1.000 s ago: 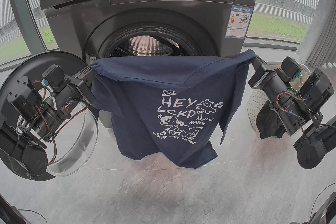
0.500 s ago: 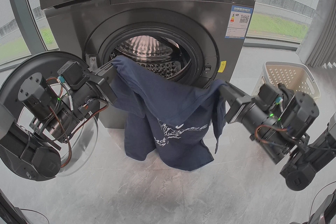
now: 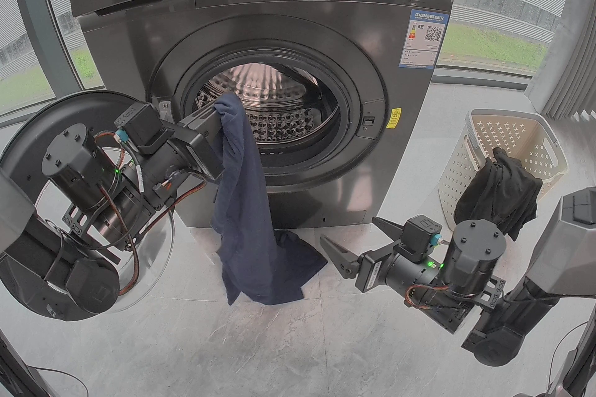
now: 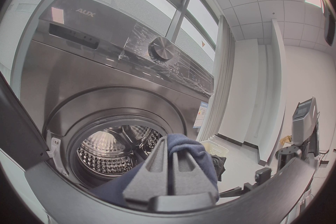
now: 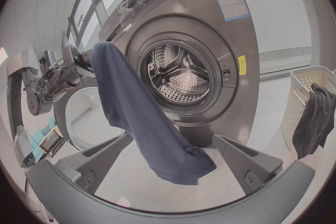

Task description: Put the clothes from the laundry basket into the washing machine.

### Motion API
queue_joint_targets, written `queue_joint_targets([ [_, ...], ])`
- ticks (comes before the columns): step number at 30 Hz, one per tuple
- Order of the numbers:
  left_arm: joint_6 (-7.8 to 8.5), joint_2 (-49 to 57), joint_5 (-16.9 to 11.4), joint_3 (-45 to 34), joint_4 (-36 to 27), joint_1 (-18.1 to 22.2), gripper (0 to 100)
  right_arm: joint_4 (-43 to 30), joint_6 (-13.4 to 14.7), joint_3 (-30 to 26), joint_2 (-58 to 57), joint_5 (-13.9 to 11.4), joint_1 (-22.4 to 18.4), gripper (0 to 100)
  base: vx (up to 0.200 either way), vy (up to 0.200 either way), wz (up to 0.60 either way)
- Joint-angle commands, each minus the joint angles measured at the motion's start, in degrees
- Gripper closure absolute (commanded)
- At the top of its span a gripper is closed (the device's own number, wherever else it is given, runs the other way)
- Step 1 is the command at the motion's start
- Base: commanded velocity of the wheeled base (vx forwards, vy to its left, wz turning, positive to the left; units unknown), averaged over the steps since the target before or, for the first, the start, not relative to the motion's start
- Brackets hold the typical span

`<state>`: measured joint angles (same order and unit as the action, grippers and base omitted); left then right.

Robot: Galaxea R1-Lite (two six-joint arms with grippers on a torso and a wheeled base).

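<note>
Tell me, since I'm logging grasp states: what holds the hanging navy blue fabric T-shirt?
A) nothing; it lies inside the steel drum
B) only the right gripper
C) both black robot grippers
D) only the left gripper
D: the left gripper is shut on the top of the navy blue fabric T-shirt, while the right gripper is open, lower down and apart from the cloth.

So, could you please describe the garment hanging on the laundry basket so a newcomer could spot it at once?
Start at the washing machine; to the robot's right stands a pale perforated laundry basket. The black garment hangs over its near rim, unlike the navy T-shirt dangling from the left hand.
</note>
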<state>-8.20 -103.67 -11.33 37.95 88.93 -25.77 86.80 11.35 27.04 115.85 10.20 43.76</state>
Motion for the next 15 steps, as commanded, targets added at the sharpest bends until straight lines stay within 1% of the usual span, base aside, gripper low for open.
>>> queue_joint_targets([
  [1,0.21,0.75,-0.01,-0.07,0.01,-1.48,100,-0.14,-0.98,4.34,5.88,-0.45,-1.75,0,0.000,0.000,0.00],
  [3,0.73,0.84,-0.01,-0.07,0.01,-1.65,100,-0.22,-1.86,6.89,8.52,-1.24,-2.10,0,0.000,0.000,0.00],
  [4,0.73,0.84,-0.01,-0.07,0.01,-1.65,100,-0.22,-1.86,6.89,8.52,-1.24,-2.10,0,0.000,0.000,0.00],
  [5,1.00,0.92,-0.10,-0.07,0.01,-1.65,100,-0.49,-2.21,9.52,11.07,-1.41,-2.37,0,0.000,0.000,0.00],
  [8,1.00,1.28,-0.10,0.02,0.01,-2.00,100,-1.54,-3.00,13.57,14.32,-1.50,-2.28,0,0.000,0.000,0.00],
  [9,1.00,1.28,-0.10,-0.07,0.01,-2.00,100,-1.63,-3.00,13.83,14.49,-1.50,-2.19,0,0.000,0.000,0.00],
  [10,1.00,1.45,-0.10,-0.07,0.01,-2.18,100,-2.25,-3.26,17.52,16.87,-1.50,-1.75,0,0.000,0.000,0.00],
  [12,1.00,1.45,-0.10,-0.07,0.01,-2.35,100,-2.33,-3.35,21.74,19.59,-1.50,-1.49,0,0.000,0.000,0.00],
  [13,1.00,1.45,-0.10,-0.07,0.01,-2.35,100,-2.33,-3.35,22.00,19.77,-1.50,-1.49,0,0.000,0.000,0.00],
  [15,1.00,1.54,-0.10,-0.07,0.10,-2.35,100,-2.51,-3.35,25.26,21.61,-1.50,-0.87,0,0.000,0.000,0.00],
])
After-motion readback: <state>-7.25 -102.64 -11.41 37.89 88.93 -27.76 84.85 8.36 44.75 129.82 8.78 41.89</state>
